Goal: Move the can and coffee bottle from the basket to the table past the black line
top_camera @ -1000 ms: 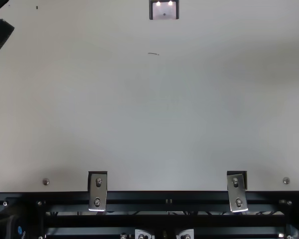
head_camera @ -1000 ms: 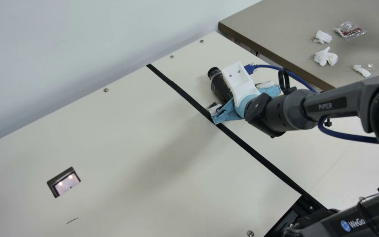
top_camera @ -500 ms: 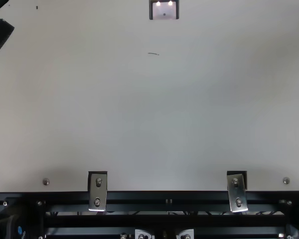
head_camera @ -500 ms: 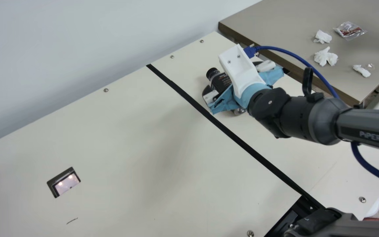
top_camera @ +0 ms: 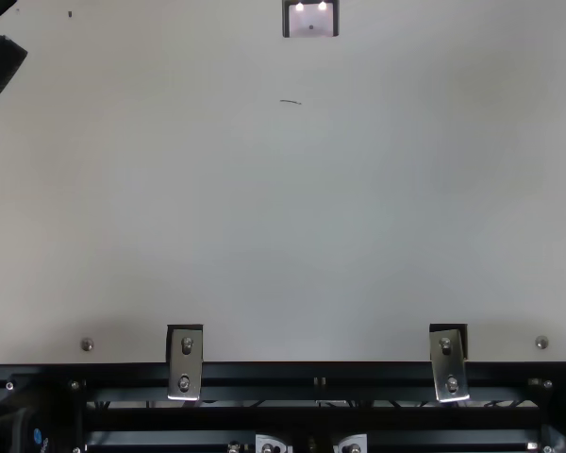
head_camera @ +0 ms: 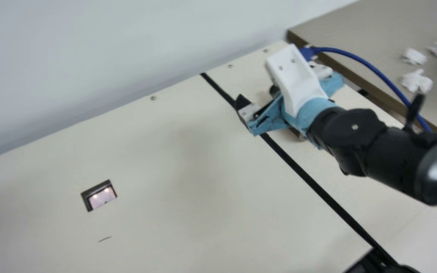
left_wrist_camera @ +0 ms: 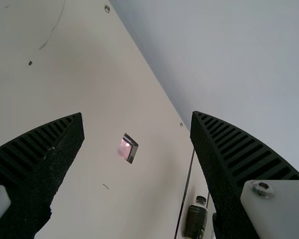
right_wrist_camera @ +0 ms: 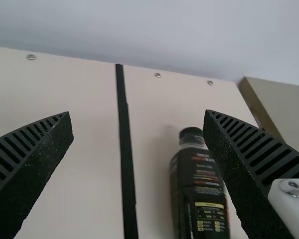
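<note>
Main + R wrist views: coffee bottle (right_wrist_camera: pixel 199 199) under/beyond R gripper (head_camera: pixel 279 81), nothing grasped

Find coffee bottle on cream worktop (head_camera: pixel 203 189), on same side of black line (head_camera: pixel 309 182) as second table (head_camera: pixel 336 30). In main view, partly hidden under R gripper and white camera mount (head_camera: pixel 296 79). Note one fingertip (head_camera: pixel 242 101) over black line.

In R wrist view, sits beyond the fingers, close in view to one and partly covered by it; long axis running roughly alongside black line. Lying on its side. R gripper: released, spread wide, w/ nothing btwn pads. In L wrist view, appears well apart from L gripper (top_camera: pixel 9 28), next to black line, nr one finger only as seen from there. L gripper also released, spread wide; in top view, at upper L corner.

Re: label (right_wrist_camera: pixel 207 199): dark ground, carries several rows of small print in pale, red and yellow tones, plus yellow-edged panel nr bottom. Has dark cap (right_wrist_camera: pixel 191 134) over clear neck. Also note small round blue mark (top_camera: pixel 38 437) on dark part, lower L corner of top view.
</note>
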Available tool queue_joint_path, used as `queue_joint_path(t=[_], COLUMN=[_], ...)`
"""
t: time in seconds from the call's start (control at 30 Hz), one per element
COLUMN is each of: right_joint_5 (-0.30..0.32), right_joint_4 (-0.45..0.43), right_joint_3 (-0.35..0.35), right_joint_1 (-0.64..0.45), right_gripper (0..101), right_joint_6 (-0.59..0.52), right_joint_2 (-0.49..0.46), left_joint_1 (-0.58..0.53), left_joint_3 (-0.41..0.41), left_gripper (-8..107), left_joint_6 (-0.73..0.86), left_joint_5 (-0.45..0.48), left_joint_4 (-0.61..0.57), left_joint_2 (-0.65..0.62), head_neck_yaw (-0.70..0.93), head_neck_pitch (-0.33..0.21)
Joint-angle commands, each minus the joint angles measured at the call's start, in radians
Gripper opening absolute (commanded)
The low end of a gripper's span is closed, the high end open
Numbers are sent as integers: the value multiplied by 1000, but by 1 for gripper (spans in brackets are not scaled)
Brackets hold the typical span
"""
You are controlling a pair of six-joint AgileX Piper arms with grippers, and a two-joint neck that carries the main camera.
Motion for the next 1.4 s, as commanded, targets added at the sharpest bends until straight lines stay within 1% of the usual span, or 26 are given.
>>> queue_joint_path(t=[0.0, 0.1, 0.23, 0.27, 0.37, 0.57, 0.6, 0.7, 0.77, 0.93, 1.13, 1.23, 1.37], right_joint_5=[8, 18, 18, 15, 24, 18, 12, 1, -2, 12, 66, 112, 169], right_joint_4=[19, 41, 69, 62, 71, 71, 12, 6, -27, -94, -160, -194, -272], right_joint_3=[-5, -10, -18, -16, -17, -17, -12, -5, 9, 64, 144, 182, 228], right_joint_1=[33, 80, 144, 120, 145, 145, 148, 148, 144, 116, 46, 2, -54], right_gripper=[101, 101, 101, 101, 101, 101, 101, 101, 101, 101, 101, 101, 101], right_joint_6=[-9, -20, -43, -37, -45, -48, 15, 17, 46, 104, 161, 199, 246], right_joint_2=[-6, -17, -18, -21, -21, -21, -14, -24, -39, -112, -241, -319, -441], left_joint_1=[0, 0, 0, 0, 0, 0, -1, -11, -22, -73, -156, -192, -220], left_joint_3=[0, 0, 0, 0, 0, 0, -2, -3, 2, 42, 111, 146, 188], left_gripper=[90, 90, 90, 90, 90, 90, 90, 90, 90, 90, 90, 90, 90], left_joint_6=[0, 0, 0, 0, 0, 0, -5, 1, 3, 4, -36, -67, -94], left_joint_5=[0, 0, 0, 0, 0, 0, 0, -17, -36, -104, -167, -172, -138], left_joint_4=[0, 0, 0, 0, 0, 0, 3, 14, 26, 96, 246, 339, 454], left_joint_2=[0, 0, 0, 0, 0, 0, 0, -25, -59, -186, -361, -450, -566], head_neck_yaw=[44, 121, 121, 121, 121, 121, 121, 121, 121, 121, 121, 121, 121], head_neck_pitch=[-32, -44, -44, -44, -44, -44, -44, -44, -44, -44, -44, -44, -44])
